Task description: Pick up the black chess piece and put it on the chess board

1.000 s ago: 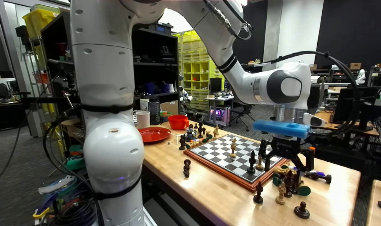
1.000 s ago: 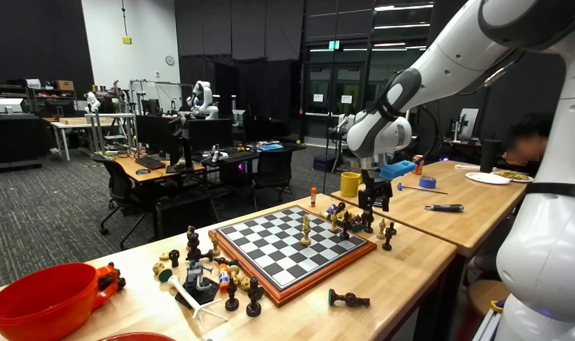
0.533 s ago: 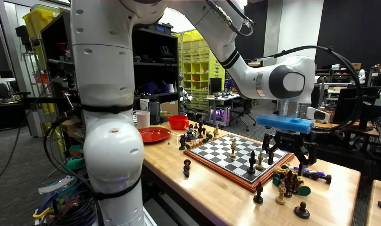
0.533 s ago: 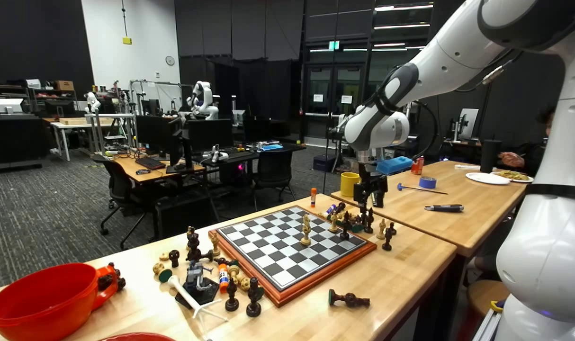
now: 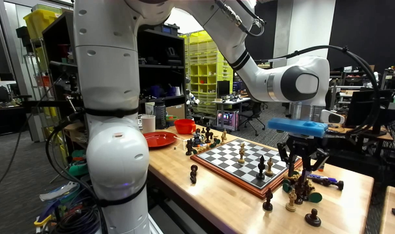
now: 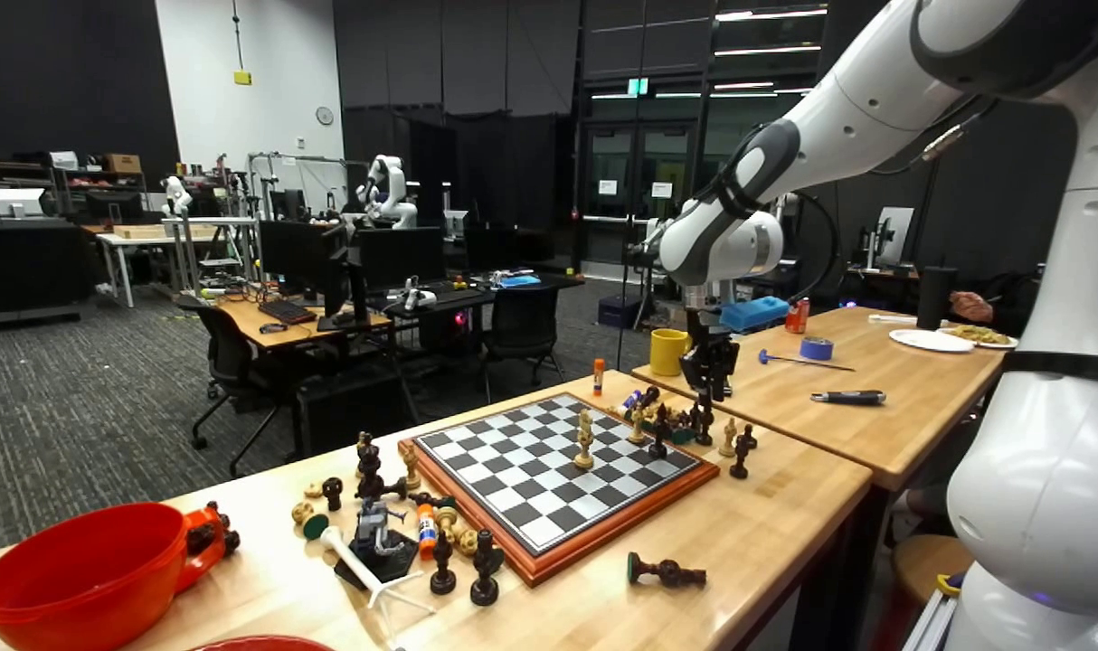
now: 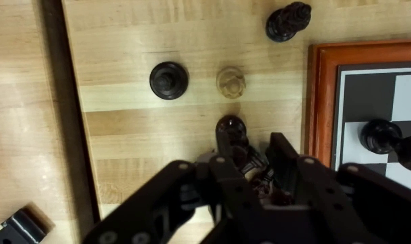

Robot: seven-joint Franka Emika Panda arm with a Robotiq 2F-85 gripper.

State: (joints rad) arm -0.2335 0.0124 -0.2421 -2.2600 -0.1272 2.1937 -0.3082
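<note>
1. Lower centre of the wrist view: gripper (image 7: pixel 249 140), fingers parted.
2. Near the centre: black piece (image 7: pixel 230 124), upright, partly behind one finger.
3. Along the right edge: board (image 7: pixel 322 101), apart from that piece.
4. Above centre: tan piece (image 7: pixel 231 83), upright.

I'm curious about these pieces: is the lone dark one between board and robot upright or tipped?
Tipped: the dark piece lies on its side, green underside showing in an exterior view.

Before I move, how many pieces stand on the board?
3: a black piece and a pale piece near one edge of the board, another pale piece nearer the middle.
</note>
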